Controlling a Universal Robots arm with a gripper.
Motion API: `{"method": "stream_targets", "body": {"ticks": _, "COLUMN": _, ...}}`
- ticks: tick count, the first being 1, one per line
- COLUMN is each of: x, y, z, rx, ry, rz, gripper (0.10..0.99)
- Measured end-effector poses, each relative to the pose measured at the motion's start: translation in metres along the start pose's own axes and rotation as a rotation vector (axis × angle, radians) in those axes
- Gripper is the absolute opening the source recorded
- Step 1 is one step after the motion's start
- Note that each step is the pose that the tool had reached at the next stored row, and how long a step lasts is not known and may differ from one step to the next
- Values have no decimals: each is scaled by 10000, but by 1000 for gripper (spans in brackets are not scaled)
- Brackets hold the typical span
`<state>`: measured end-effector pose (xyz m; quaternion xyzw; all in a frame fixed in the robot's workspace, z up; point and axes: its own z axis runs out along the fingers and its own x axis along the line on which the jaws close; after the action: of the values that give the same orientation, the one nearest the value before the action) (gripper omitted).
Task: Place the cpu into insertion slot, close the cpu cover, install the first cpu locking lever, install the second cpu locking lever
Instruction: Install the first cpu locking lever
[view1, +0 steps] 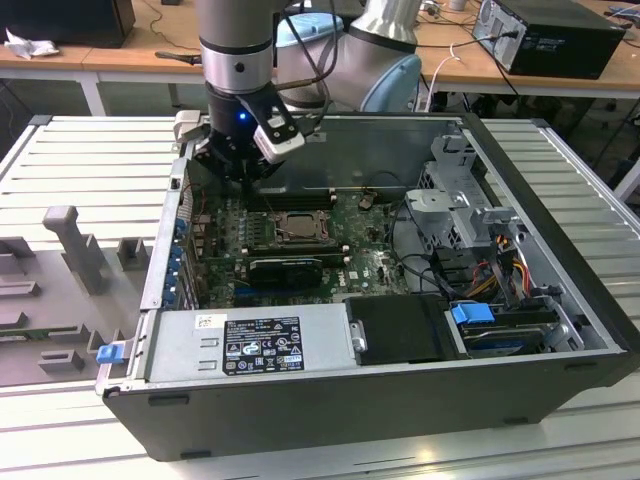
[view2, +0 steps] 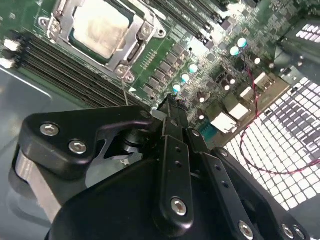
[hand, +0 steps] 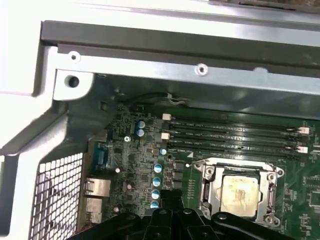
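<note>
The cpu (view2: 100, 25) is a flat square chip with a pale silver-grey top that carries a dull, smeared patch. I see it seated in the insertion slot (view2: 86, 49), whose dark margin shows along the chip's edge. The cpu cover (view2: 141, 31) lies flat over it as a thin silvery frame, and the chip shows through its window. In the first wrist view the cpu (hand: 240, 192) and the cpu cover (hand: 206, 186) sit just beside the long black memory slots (hand: 230, 134). I cannot tell whether the locking levers are latched.

The gripper (view2: 170, 102) has its fingertips pressed together with nothing between them. It hangs above the motherboard (hand: 135, 170), apart from the socket, over a row of blue-topped capacitors (hand: 156, 181).

In the exterior view the gripper (view1: 245, 170) stands toward the exterior view's left of the cpu (view1: 297, 226), near the far corner of the open case (view1: 380, 400).

Edges:
- The grey case wall (hand: 175, 75) runs just behind the memory slots.
- A perforated rear grille (hand: 55, 200) borders the board on the gripper's side.
- A black card (view1: 285, 268) lies just beside the socket on its near side.

The space directly above the socket is open.
</note>
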<state>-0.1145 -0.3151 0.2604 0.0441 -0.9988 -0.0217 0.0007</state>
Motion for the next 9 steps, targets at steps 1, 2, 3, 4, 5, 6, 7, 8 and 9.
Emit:
{"method": "stream_targets", "body": {"ticks": 1, "x": 8, "y": 13, "z": 5, "rx": -2, "ry": 0, "rz": 1, "gripper": 106}}
{"method": "stream_targets", "body": {"ticks": 2, "x": 14, "y": 29, "z": 9, "rx": -3, "ry": 0, "rz": 2, "gripper": 106}}
{"method": "stream_targets", "body": {"ticks": 3, "x": 13, "y": 65, "z": 13, "rx": -2, "ry": 1, "rz": 3, "gripper": 106}}
{"method": "stream_targets", "body": {"ticks": 4, "x": 11, "y": 81, "z": 16, "rx": -3, "ry": 0, "rz": 3, "gripper": 106}}
{"method": "stream_targets", "body": {"ticks": 5, "x": 9, "y": 100, "z": 19, "rx": -4, "ry": 0, "rz": 3, "gripper": 106}}
{"method": "stream_targets", "body": {"ticks": 6, "x": 7, "y": 119, "z": 21, "rx": -4, "ry": -1, "rz": 4, "gripper": 106}}
{"method": "stream_targets", "body": {"ticks": 7, "x": 7, "y": 131, "z": 22, "rx": -4, "ry": 0, "rz": 6, "gripper": 106}}
{"method": "stream_targets", "body": {"ticks": 8, "x": 5, "y": 146, "z": 23, "rx": -3, "ry": 0, "rz": 7, "gripper": 106}}
{"method": "stream_targets", "body": {"ticks": 9, "x": 4, "y": 158, "z": 23, "rx": -4, "ry": 0, "rz": 8, "gripper": 106}}
